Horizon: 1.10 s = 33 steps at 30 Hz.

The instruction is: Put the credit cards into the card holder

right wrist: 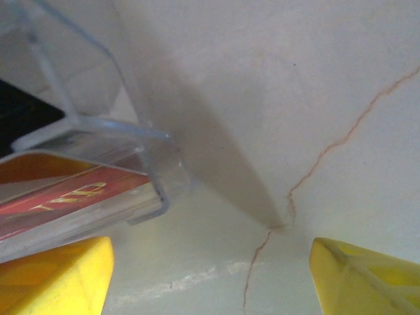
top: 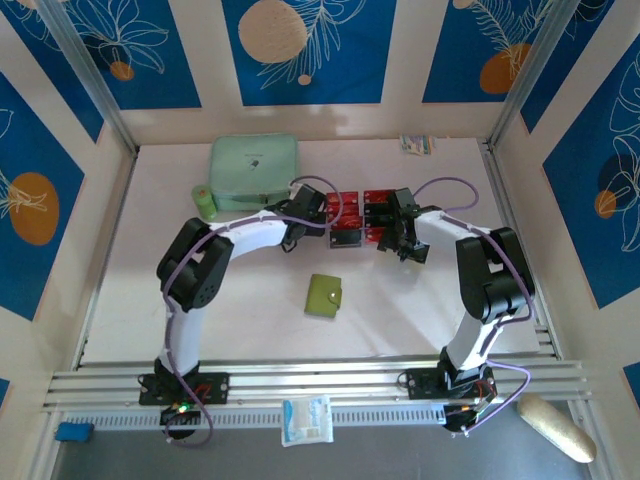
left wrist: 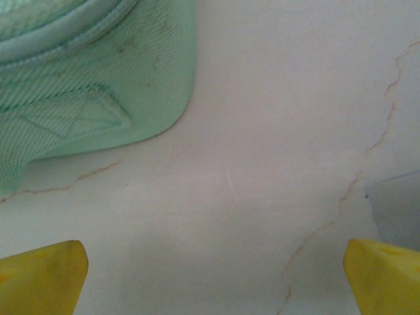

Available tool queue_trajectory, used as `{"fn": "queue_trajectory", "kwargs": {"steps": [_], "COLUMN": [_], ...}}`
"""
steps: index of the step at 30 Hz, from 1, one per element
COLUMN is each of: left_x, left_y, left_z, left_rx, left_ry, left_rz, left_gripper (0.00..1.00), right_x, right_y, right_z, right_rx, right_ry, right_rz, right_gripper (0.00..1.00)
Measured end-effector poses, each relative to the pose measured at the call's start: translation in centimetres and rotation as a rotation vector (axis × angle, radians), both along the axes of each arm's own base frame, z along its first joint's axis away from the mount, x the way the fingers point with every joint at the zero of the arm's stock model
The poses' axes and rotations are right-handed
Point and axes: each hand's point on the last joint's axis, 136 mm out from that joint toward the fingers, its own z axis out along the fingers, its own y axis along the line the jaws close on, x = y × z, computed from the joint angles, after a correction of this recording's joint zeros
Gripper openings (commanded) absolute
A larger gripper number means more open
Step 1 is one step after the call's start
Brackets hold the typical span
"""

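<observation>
The credit cards (top: 348, 207), red and black, lie in a clear plastic tray (top: 361, 216) at mid-table. The olive-green card holder (top: 324, 295) lies shut on the table nearer the arms, apart from both grippers. My left gripper (top: 303, 208) is at the tray's left end; in the left wrist view it (left wrist: 216, 282) is open over bare table, nothing between its yellow fingertips (left wrist: 46, 279). My right gripper (top: 405, 240) sits at the tray's right end. The right wrist view shows it (right wrist: 210, 275) open, a red card (right wrist: 65, 197) in the tray's corner (right wrist: 154, 177) just to its left.
A mint-green zip case (top: 253, 170) lies at the back left, its corner (left wrist: 98, 79) close ahead of the left gripper. A small green cylinder (top: 205, 203) stands by it. A small packet (top: 418, 144) sits at the back wall. A metal rail (top: 320, 378) runs along the near edge.
</observation>
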Motion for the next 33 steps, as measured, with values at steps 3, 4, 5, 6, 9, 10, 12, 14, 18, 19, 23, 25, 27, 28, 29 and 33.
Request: {"fn": "queue_trajectory", "kwargs": {"steps": [3, 4, 5, 6, 9, 10, 12, 14, 18, 19, 23, 25, 27, 28, 29, 33], "left_x": [-0.1, -0.1, -0.1, -0.3, -1.2, -1.6, -2.3, -3.0, -4.5, -4.8, -6.0, -6.6, -7.3, -7.7, -8.0, -9.2], "left_y": [0.0, 0.1, 0.1, 0.2, 1.0, 1.3, 1.8, 2.4, 3.5, 3.7, 4.0, 4.0, 4.1, 4.1, 4.1, 4.5], "left_z": [0.0, -0.1, -0.1, 0.0, 0.5, 1.0, 2.4, 4.4, 8.3, 9.2, 11.0, 10.8, 10.0, 9.5, 9.0, 7.5], "left_rx": [0.012, 0.013, 0.018, 0.022, 0.033, 0.03, 0.016, -0.009, -0.084, -0.108, -0.193, -0.225, -0.25, -0.263, -0.277, -0.304], "left_ry": [0.002, 0.003, 0.004, 0.004, 0.005, 0.001, -0.017, -0.046, -0.107, -0.123, -0.151, -0.143, -0.121, -0.107, -0.093, -0.054], "left_rz": [-0.01, -0.012, -0.016, -0.019, -0.03, -0.03, -0.029, -0.028, -0.013, -0.006, 0.005, 0.007, 0.005, 0.006, 0.007, 0.019], "left_gripper": [1.0, 1.0, 1.0, 1.0, 1.0, 1.0, 1.0, 1.0, 1.0, 1.0, 1.0, 1.0, 1.0, 1.0, 1.0, 1.0], "right_x": [-0.4, -0.7, -1.2, -1.6, -3.0, -3.5, -4.6, -6.1, -9.0, -9.9, -13.4, -14.9, -16.1, -16.6, -17.0, -17.6], "right_y": [0.3, 0.5, 0.7, 1.0, 2.7, 3.4, 4.9, 6.7, 9.7, 10.6, 12.9, 13.8, 14.6, 14.9, 15.2, 16.1], "right_z": [0.4, 0.8, 1.2, 1.7, 3.4, 3.8, 4.4, 4.6, 4.5, 4.3, 3.2, 2.5, 2.0, 1.9, 1.7, 1.6], "right_rx": [0.012, 0.017, 0.021, 0.026, 0.051, 0.066, 0.103, 0.168, 0.32, 0.371, 0.512, 0.554, 0.585, 0.598, 0.609, 0.641], "right_ry": [-0.005, -0.013, -0.021, -0.028, -0.063, -0.07, -0.072, -0.06, -0.015, -0.001, 0.069, 0.105, 0.13, 0.138, 0.145, 0.152], "right_rz": [0.01, 0.016, 0.026, 0.038, 0.09, 0.111, 0.152, 0.196, 0.241, 0.248, 0.249, 0.246, 0.241, 0.239, 0.234, 0.223], "right_gripper": [0.8, 0.8, 0.8, 0.8, 0.79, 0.78, 0.73, 0.7, 0.62, 0.59, 0.5, 0.47, 0.43, 0.41, 0.39, 0.35]}}
